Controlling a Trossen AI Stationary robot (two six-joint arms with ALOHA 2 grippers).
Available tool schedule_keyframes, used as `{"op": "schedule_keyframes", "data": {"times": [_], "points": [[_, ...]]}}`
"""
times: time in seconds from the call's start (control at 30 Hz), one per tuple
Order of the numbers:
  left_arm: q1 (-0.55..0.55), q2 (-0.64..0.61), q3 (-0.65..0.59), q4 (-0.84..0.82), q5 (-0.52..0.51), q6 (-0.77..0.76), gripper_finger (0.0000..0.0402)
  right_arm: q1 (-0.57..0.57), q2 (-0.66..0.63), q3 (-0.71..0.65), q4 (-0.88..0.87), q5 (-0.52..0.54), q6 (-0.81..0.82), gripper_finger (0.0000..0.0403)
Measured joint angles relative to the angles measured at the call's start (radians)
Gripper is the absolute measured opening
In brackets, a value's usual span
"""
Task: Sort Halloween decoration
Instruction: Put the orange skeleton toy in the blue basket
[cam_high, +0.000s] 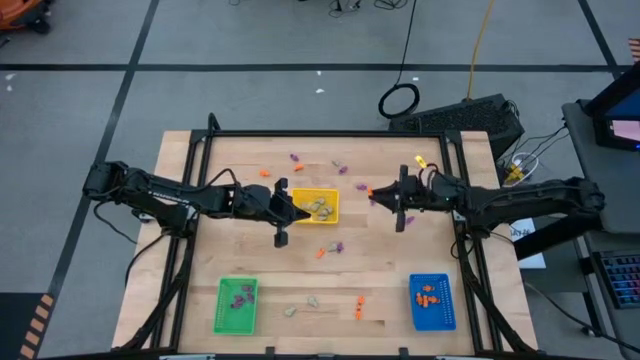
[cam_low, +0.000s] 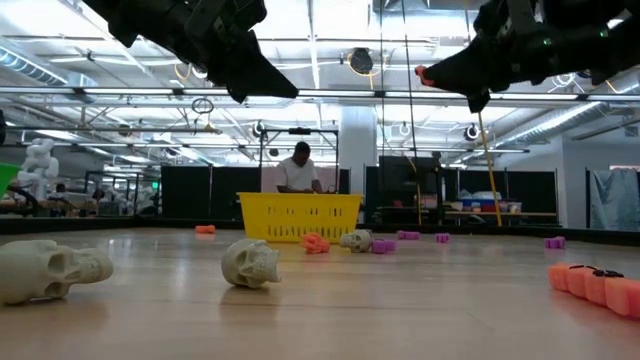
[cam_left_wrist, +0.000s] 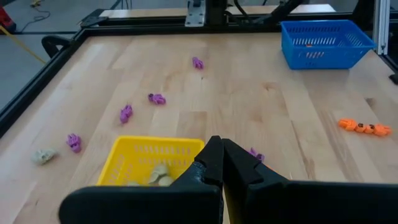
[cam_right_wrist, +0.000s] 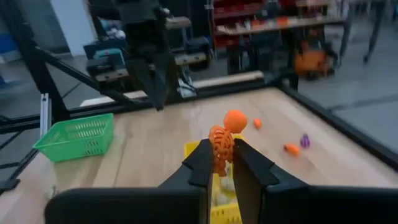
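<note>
Step in hand, as judged: transport of one picked piece. Right tool (cam_right_wrist: 222, 163) pinches an orange trinket (cam_right_wrist: 221, 148), ribbed and skeleton-like, topped by a round orange ball; held in the air just right of the yellow tray (cam_high: 318, 207), off the worktop (cam_high: 380, 270). Left tool (cam_left_wrist: 219, 163) has fingers pressed together and empty, hovering at the yellow tray's left edge. Yellow tray holds pale beige-grey pieces, skull-shaped where the low view shows two near the camera. Green tray (cam_high: 236, 304), well in front of the yellow tray to its left, holds purple pieces; blue tray (cam_high: 432, 301), in front to its right, holds orange ones. Next move, as judged: carry the orange trinket away from the yellow tray to the blue tray, lower over its rim, then release; yellow would be the wrong bin. Loose purple, orange and pale pieces lie scattered around the yellow tray, behind and in front, not yet sorted
</note>
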Motion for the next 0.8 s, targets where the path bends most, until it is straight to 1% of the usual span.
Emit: {"op": "schedule_keyframes", "data": {"times": [0.13, 0.37, 0.6, 0.8], "points": [[0.0, 0.0, 0.0, 0.0, -0.016, -0.001, 0.0, 0.015, 0.023, -0.039, 0.108, 0.0, -0.077, 0.0027], [0.0, 0.0, 0.0, 0.017, -0.038, 0.0, 0.0, 0.023, 0.089, -0.044, 0.193, 0.0, -0.149, 0.0027], [0.0, 0.0, 0.0, 0.024, -0.039, 0.003, 0.0, 0.023, 0.127, -0.045, 0.19, 0.0, -0.144, 0.0027], [0.0, 0.0, 0.0, 0.023, -0.039, 0.003, 0.0, 0.023, 0.129, -0.045, 0.213, 0.0, -0.147, 0.0027]]}}
